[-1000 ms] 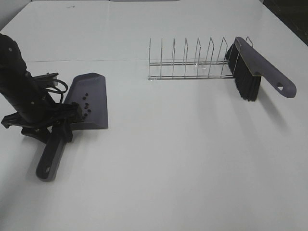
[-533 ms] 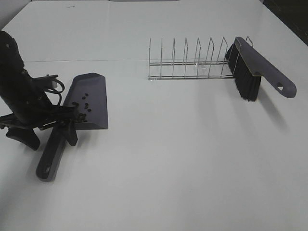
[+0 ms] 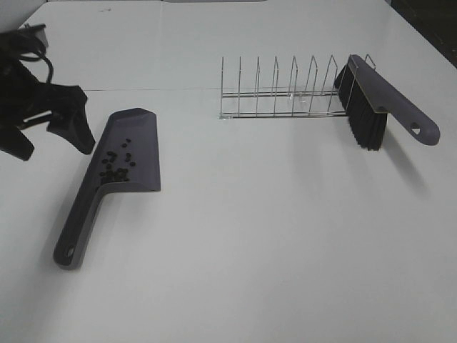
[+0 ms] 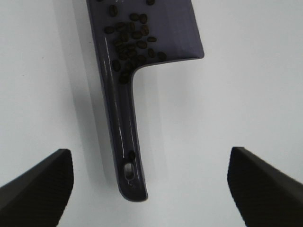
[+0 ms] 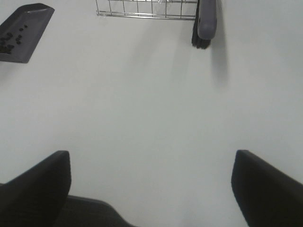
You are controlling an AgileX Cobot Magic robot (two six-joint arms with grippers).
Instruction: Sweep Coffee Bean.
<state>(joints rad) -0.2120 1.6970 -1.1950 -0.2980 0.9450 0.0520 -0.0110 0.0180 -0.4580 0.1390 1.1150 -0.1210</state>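
The grey dustpan (image 3: pixel 128 146) lies flat on the white table (image 3: pixel 271 229) at the left, its handle (image 3: pixel 75 232) pointing to the front. Several dark coffee beans (image 3: pixel 114 166) lie in the pan near the handle; they also show in the left wrist view (image 4: pixel 130 40) on the dustpan (image 4: pixel 156 33). My left gripper (image 3: pixel 50 132) is open and empty, raised left of the pan; in the left wrist view (image 4: pixel 149 189) it stands over the handle end. The grey brush (image 3: pixel 375 103) with black bristles leans on the wire rack. My right gripper (image 5: pixel 151 189) is open and empty over bare table.
A wire dish rack (image 3: pixel 282 93) stands at the back centre, with the brush at its right end. It also shows in the right wrist view (image 5: pixel 144 8), with the brush (image 5: pixel 206 21) and the dustpan (image 5: pixel 21 30) at the far edge.
My left gripper has let go of the dustpan handle and risen up and to the back left. The dustpan now lies free with the beans gathered near the handle.
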